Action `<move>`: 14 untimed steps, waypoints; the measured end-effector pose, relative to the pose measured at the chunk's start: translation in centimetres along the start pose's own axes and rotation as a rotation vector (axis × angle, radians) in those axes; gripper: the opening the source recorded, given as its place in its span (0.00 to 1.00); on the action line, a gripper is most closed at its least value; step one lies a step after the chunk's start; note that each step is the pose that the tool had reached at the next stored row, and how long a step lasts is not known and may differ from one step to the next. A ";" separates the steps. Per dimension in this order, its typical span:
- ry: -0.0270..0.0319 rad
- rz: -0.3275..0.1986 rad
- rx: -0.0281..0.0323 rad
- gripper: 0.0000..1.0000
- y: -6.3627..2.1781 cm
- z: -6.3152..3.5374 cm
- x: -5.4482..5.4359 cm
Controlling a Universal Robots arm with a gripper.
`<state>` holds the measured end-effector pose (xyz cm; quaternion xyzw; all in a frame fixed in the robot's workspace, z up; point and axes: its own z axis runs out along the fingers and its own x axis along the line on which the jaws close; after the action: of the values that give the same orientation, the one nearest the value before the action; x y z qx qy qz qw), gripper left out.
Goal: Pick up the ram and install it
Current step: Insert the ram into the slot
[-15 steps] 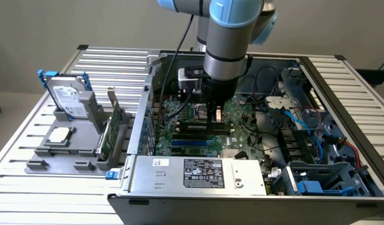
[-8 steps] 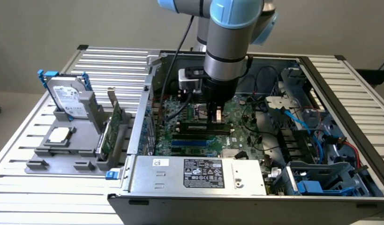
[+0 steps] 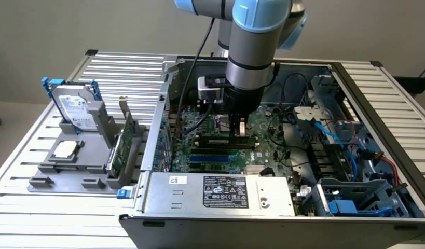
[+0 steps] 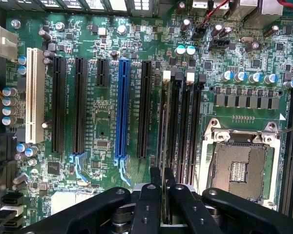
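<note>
A hard drive (image 3: pixel 77 111) is seen standing in a grey holder (image 3: pixel 73 171) on the bench (image 3: pixel 122 67), to the exterior view's left of the open computer case (image 3: pixel 151 155). In the middle of the case, the claw (image 4: pixel 162 171) is clamped tight on the ram (image 4: pixel 162 204). The ram is held on its thin edge right over the long black slots (image 4: pixel 178 122).

We take this for a robotics lab: an opened computer case (image 3: pixel 282 232) lies on a slatted aluminium counter (image 3: pixel 122 70), with the pincer (image 3: pixel 238 129) of a robot arm (image 3: pixel 250 62) down inside it. Beside the case, on the exterior view's left, a grey fixture (image 3: pixel 70 168) holds a hard drive (image 3: pixel 75 109) upright.
</note>
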<state>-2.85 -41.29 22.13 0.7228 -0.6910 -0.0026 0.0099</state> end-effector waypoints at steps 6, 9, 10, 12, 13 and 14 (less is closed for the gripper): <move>-0.0001 0.000 -0.0001 0.14 -0.01 0.08 -0.1; -0.0001 0.000 -0.0002 0.14 0.03 0.00 -0.1; -0.0002 0.000 -0.0002 0.14 0.06 -0.02 -0.1; -0.0003 -0.001 -0.0001 0.14 0.10 -0.02 -0.1; -0.0003 -0.001 -0.0001 0.14 0.10 -0.02 -0.1; -0.0002 -0.001 -0.0001 0.14 0.11 -0.03 -0.1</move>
<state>-2.96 -41.16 22.15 0.7232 -0.6906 -0.0028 0.0099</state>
